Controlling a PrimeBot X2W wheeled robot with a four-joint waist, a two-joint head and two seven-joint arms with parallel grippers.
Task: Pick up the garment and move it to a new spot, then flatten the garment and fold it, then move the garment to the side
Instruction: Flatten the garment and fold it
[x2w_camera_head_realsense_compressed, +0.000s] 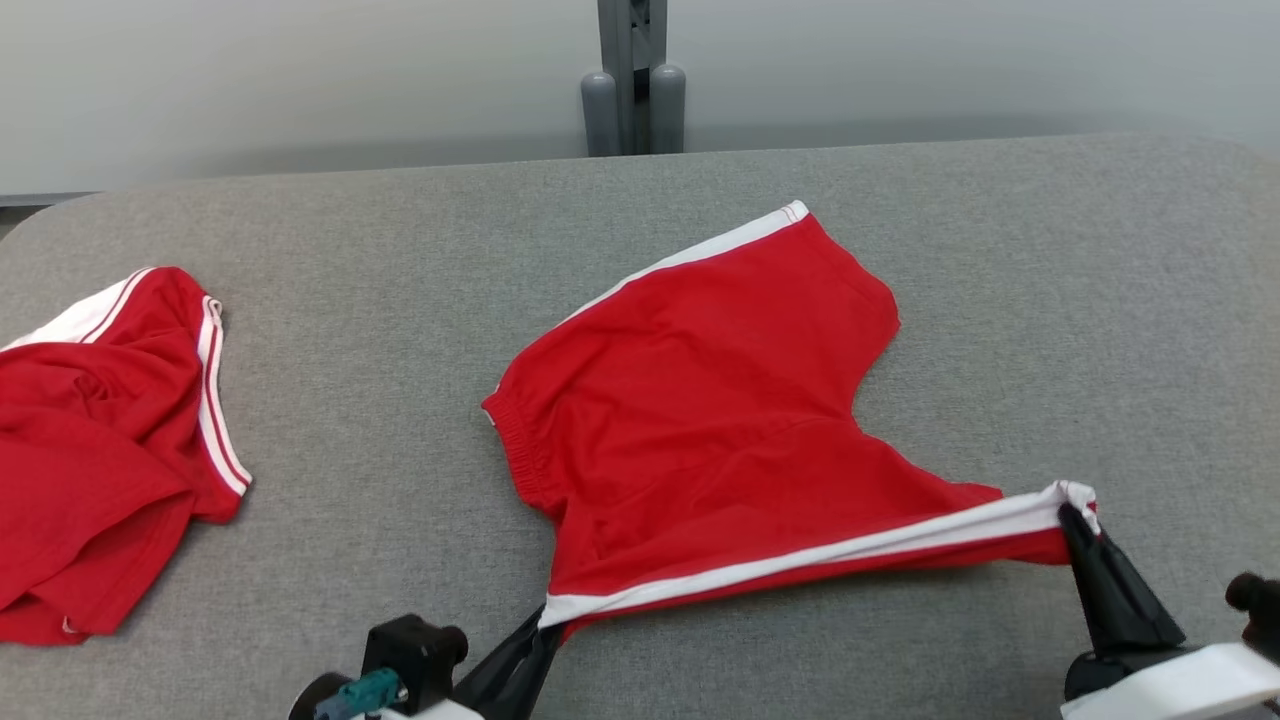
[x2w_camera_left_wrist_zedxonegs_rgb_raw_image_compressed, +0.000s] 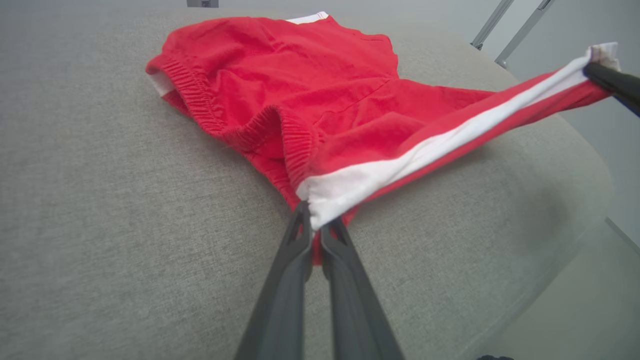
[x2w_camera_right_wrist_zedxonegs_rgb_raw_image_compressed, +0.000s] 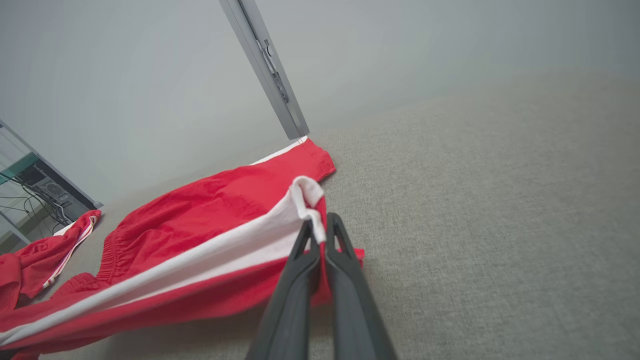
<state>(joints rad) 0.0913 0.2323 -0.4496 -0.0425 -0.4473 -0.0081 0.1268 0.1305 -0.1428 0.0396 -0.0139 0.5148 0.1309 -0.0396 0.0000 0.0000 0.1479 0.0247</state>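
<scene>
Now: red shorts (x2w_camera_head_realsense_compressed: 700, 400) stretched L–R, waistband end left; L tool (x2w_camera_head_realsense_compressed: 548, 615) pinching waist corner, R tool (x2w_camera_head_realsense_compressed: 1072, 515) pinching leg hem.

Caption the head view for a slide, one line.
Left gripper and right gripper stretch the red shorts by a white-striped edge over the grey table; another red garment lies crumpled at left.

The garment (x2w_camera_head_realsense_compressed: 700, 400) is a pair of red shorts with white side stripes and an elastic waistband. It lies mid-frame on the counter (x2w_camera_head_realsense_compressed: 400, 250), one leg pointing to the upper right. Its lower striped edge is pulled straight, pinched at each end by the left end effector (x2w_camera_head_realsense_compressed: 545, 625) and the right end effector (x2w_camera_head_realsense_compressed: 1070, 515).
</scene>
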